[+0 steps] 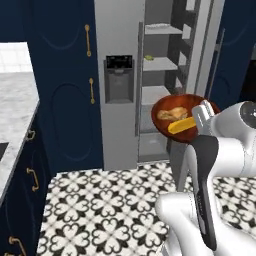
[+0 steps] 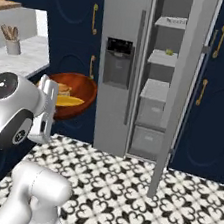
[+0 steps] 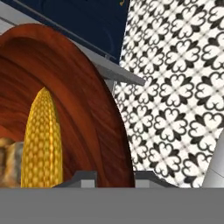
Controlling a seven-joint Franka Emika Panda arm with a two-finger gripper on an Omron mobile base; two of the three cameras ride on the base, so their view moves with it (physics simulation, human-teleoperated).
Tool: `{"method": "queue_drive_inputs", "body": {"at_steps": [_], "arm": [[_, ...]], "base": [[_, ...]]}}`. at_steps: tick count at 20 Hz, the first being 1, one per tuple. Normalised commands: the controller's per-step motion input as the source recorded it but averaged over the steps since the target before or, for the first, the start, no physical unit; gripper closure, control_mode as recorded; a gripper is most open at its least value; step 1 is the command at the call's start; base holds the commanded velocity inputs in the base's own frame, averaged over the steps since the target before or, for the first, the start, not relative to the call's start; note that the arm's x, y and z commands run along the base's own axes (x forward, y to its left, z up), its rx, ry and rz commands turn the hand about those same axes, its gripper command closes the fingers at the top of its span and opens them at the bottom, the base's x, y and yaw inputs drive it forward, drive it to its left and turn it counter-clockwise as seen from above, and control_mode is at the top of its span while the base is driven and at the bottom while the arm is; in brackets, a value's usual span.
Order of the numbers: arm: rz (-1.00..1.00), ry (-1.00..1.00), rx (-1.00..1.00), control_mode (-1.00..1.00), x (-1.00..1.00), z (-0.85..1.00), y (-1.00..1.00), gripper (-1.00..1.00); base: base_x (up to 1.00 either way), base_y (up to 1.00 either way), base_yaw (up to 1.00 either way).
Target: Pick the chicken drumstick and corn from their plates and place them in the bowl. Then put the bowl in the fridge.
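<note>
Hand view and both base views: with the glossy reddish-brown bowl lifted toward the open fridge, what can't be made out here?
- Golden-brown chicken drumstick: cut by the left edge, behind the bright yellow corn cob.
- Small yellowish item on a shelf of the tall grey fridge: too small to identify.

Navy cabinets [image 1: 65,85] with brass handles [image 1: 88,40] fill the upper left; a marble counter [image 1: 15,110] sits at left; black-and-white patterned floor tiles [image 1: 105,210] spread below — a utensil cup [image 2: 12,44] at upper left.
</note>
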Motion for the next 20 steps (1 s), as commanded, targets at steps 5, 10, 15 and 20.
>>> {"method": "queue_drive_inputs", "body": {"at_steps": [5, 10, 15, 20], "arm": [[0.00, 0.00, 0.00, 1.00, 0.00, 0.00, 0.00, 1.00], [0.00, 0.00, 0.00, 1.00, 0.00, 0.00, 0.00, 1.00], [0.00, 0.00, 0.00, 1.00, 0.00, 0.00, 0.00, 1.00], [0.00, 0.00, 0.00, 1.00, 0.00, 0.00, 0.00, 1.00]], "base": [[1.00, 1.00, -0.55], [1.00, 0.35, -0.35], [1.00, -0.27, -0.13], [0.64, -0.44, -0.19]]}}
